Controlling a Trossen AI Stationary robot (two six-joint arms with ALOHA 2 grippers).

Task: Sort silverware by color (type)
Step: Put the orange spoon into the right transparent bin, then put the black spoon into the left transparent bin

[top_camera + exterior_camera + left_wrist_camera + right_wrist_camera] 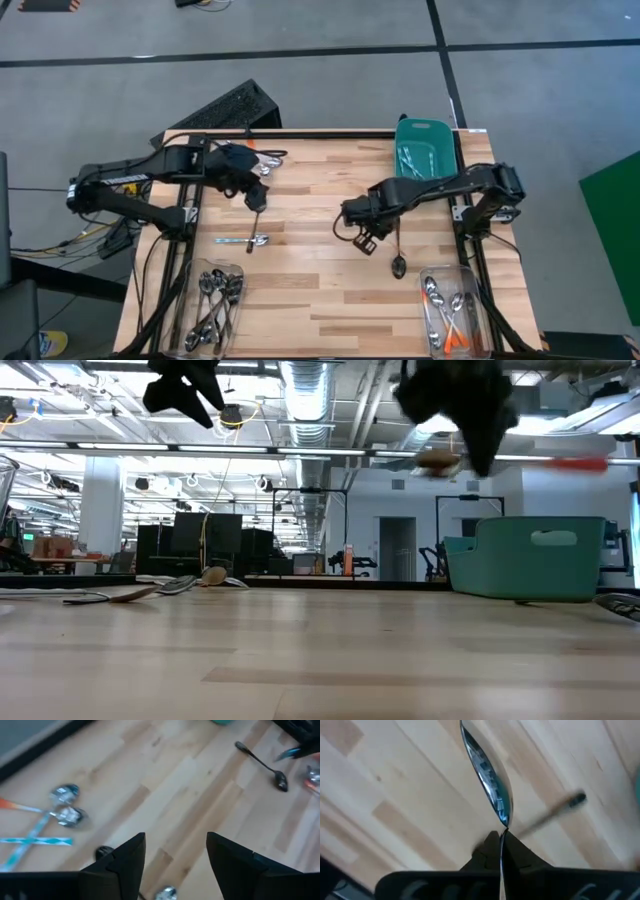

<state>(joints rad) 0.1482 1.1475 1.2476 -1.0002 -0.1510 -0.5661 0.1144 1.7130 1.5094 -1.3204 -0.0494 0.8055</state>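
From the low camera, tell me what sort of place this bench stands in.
Probably a large open lab or industrial workspace. Behind the wooden table the low view shows exposed ceiling ducts with strip lighting, rows of dark monitors on desks, and white columns across a wide floor.

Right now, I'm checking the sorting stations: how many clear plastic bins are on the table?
2. One clear bin sits at the table corner on the left arm's side, holding plain metal spoons. The other is at the right arm's corner, holding orange-handled spoons. None seem hidden.
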